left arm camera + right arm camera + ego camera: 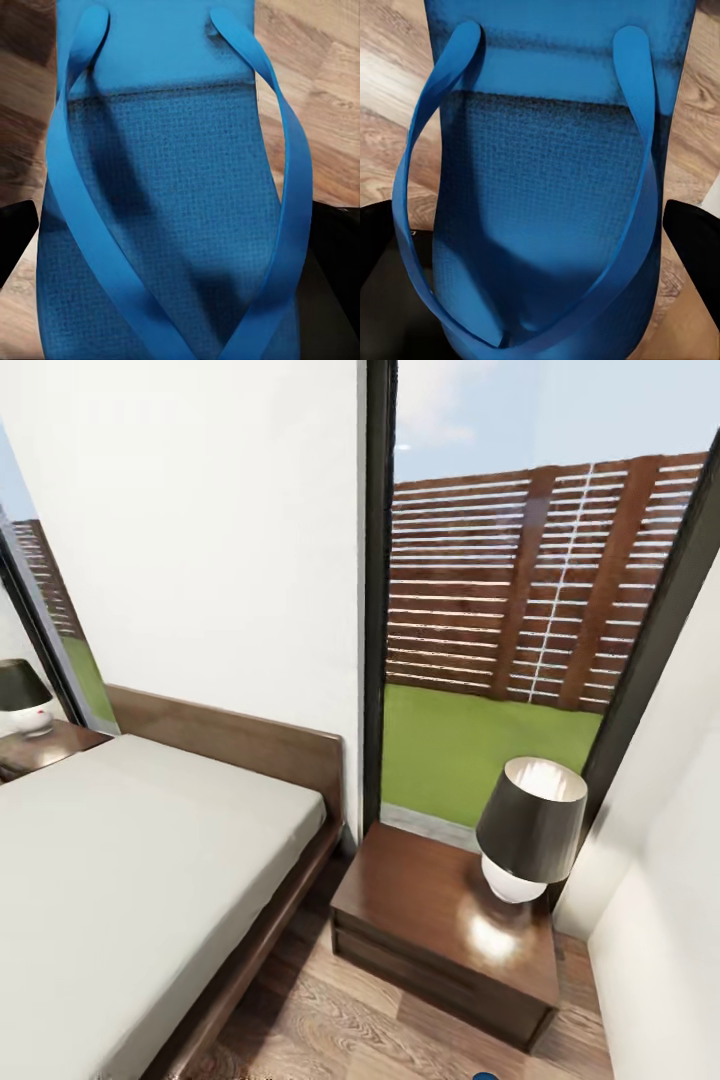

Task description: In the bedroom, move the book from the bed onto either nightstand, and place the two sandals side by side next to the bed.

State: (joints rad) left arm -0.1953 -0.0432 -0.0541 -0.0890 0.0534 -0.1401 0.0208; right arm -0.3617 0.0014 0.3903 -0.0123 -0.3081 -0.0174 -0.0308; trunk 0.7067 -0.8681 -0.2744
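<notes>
- Sandal step in hand: blue sandal [165, 195] close under left gripper [169, 255], second blue sandal [555, 187] under right gripper [540, 255], wood floor [330, 97] behind both.
- Grip state: cannot tell for either.
- Bed [130, 860] and nightstand [430, 910] ahead; book unseen.
- Next, likely: set pair parallel on floor beside bed.

Showing 1 bed [130, 840], 2 nightstands [440, 920] [45, 745], 2 lamps [528, 825] [22, 698], 2 windows [520, 590], plus 2 blue sandals [172, 187] [555, 187], 1 per wrist cam.
</notes>
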